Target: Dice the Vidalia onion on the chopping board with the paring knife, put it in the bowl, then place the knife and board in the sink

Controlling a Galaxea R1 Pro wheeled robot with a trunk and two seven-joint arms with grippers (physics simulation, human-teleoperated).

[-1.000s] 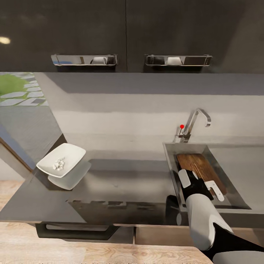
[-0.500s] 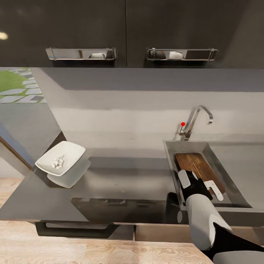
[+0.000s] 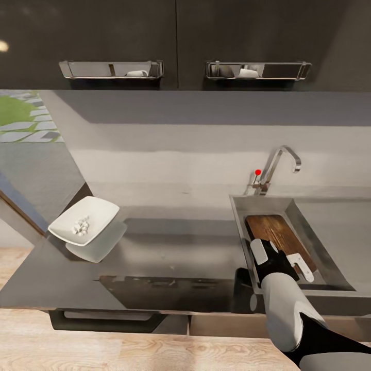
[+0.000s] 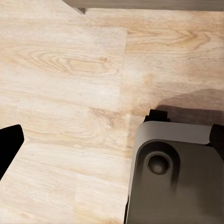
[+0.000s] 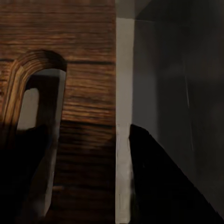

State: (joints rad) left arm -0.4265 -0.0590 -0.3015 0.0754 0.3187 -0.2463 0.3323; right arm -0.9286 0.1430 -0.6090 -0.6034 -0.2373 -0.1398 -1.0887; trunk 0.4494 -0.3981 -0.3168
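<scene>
Nearest, right arm reaching forward and down into the sink [image 3: 304,214], right claw [image 3: 281,258] closed on the near end of the chopping board [image 3: 275,230], gripping it. Board lying flat in the basin; slot-shaped handle hole [image 5: 39,107] just beside one finger. Paring knife not made out. Far left on the surface [image 3: 170,247], bowl [image 3: 85,220] holding diced onion [image 3: 80,225]. Task judged nearly done.

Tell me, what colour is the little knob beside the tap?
Red knob, beside the angular steel tap; clearest in the head view.
</scene>
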